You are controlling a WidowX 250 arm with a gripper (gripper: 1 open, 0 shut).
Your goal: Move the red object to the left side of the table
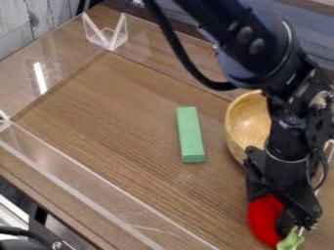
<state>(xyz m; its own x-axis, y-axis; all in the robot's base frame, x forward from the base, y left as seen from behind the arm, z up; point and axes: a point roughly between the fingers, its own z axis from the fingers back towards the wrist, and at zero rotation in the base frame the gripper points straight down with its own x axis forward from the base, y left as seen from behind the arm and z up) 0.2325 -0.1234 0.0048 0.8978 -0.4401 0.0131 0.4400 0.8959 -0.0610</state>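
The brown wood-grain table (pixel 104 117) stretches bare to the left. At lower right we see the small red toy fruit (pixel 268 217) directly beneath our black gripper (pixel 279 207), whose jaws straddle it; whether they grip it, we cannot tell.

no readable text, no labels, no brand marks, no numbers or signs on any surface in view
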